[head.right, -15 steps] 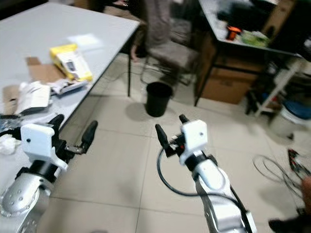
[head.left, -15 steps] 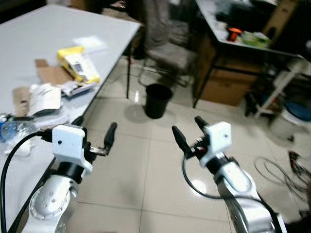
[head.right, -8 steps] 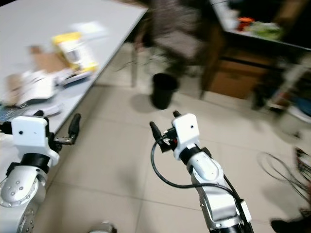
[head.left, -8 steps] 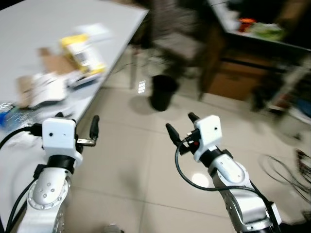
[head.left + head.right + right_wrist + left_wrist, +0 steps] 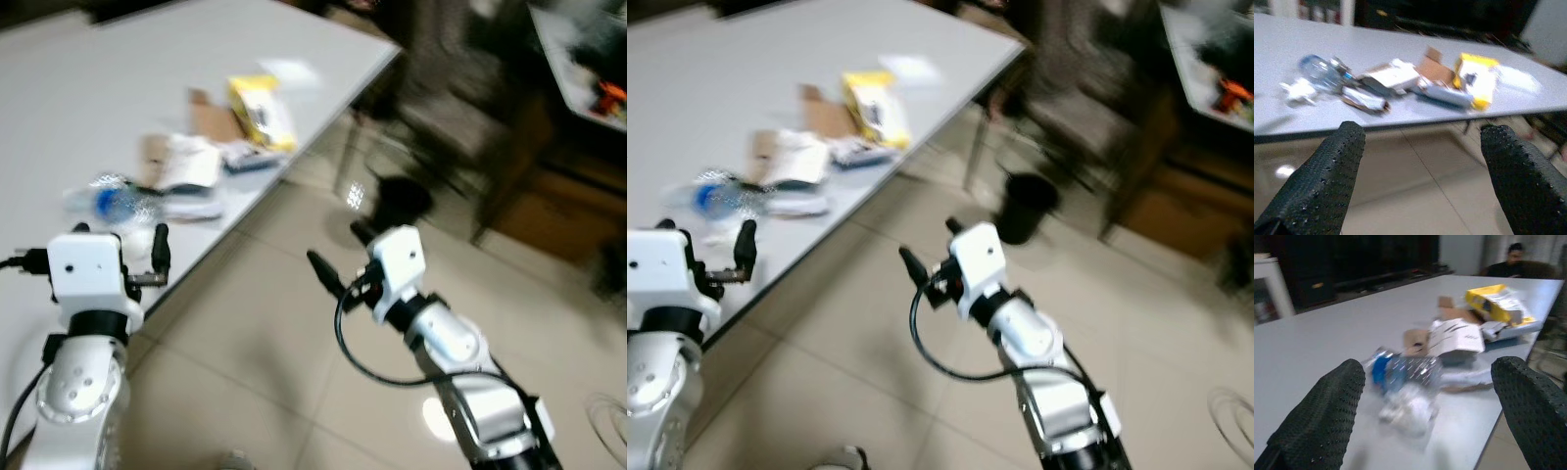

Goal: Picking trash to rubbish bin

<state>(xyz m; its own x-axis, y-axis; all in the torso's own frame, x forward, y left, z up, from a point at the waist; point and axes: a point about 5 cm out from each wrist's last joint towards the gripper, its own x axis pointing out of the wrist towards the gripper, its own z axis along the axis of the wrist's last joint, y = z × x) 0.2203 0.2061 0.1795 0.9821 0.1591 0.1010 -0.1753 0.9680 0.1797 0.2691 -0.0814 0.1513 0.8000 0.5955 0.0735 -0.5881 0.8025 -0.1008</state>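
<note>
- On the robot's left stands a large grey table (image 5: 88, 108); compared with a second ago it fills much more of the head views, because the camera has turned toward it, not because the things moved. I judge the robot is now turning to face the trash for a first pick.
- Beyond the table's corner, on the tiled floor (image 5: 255, 343), stands the black rubbish bin (image 5: 1027, 208), well apart from both arms. Farther back the room is dark and blurred, with a second desk and a cardboard box.
- Near the table's edge lies the trash in one loose group: a yellow packet (image 5: 261, 111), a piece of brown cardboard (image 5: 208, 117) just beside it, a white paper package (image 5: 1457, 337), and a crushed bottle with a blue label (image 5: 1400, 370) nearest to the robot.
- The left gripper (image 5: 120, 253) hovers over the table edge, near the bottle; its fingers are spread apart and hold nothing.
- The right gripper (image 5: 343, 257) hangs over the floor, also spread wide and empty.
</note>
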